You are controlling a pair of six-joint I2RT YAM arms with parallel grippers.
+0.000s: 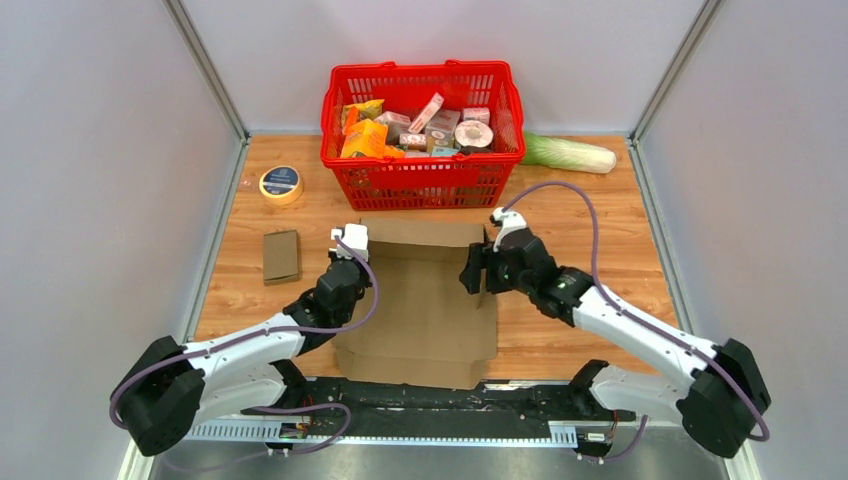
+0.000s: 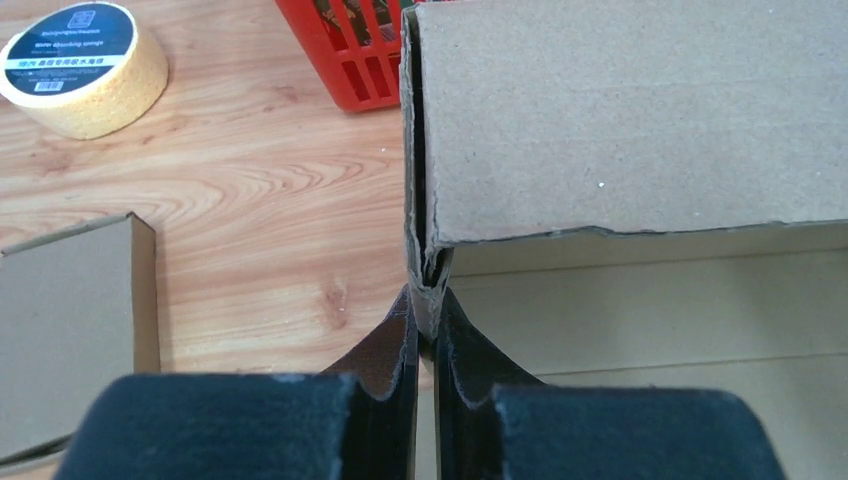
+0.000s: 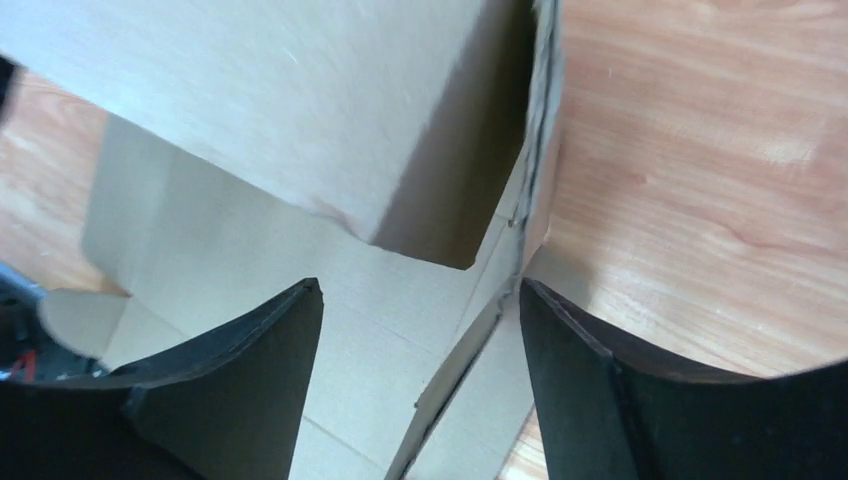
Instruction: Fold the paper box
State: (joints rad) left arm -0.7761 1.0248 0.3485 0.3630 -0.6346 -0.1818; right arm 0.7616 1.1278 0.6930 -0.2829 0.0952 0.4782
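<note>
- Where the two arms meet at the middle of the wooden table (image 1: 600, 230), a brown paper box (image 1: 420, 310) lies open and mostly flat, its far panel standing up just in front of a basket.
- The left gripper (image 2: 425, 310) is pinched together on the torn cardboard edge at the box's left far corner.
- The right gripper (image 3: 420, 290) has its jaws wide apart, straddling the box's right wall; the wall's edge sits just beside one finger, and contact cannot be judged.
- At the far side, a red plastic basket (image 1: 423, 180) holds a jumble of packaged goods: orange packets (image 1: 365, 138), pink-and-white cartons (image 1: 428, 112) and a round tin (image 1: 473, 135).
- A pale green vegetable (image 1: 570, 153) lies on the table right of the basket.
- Left of the basket sits a round yellow sponge (image 1: 281, 185); nearer the arms, a small closed cardboard (image 1: 281, 255) box.
</note>
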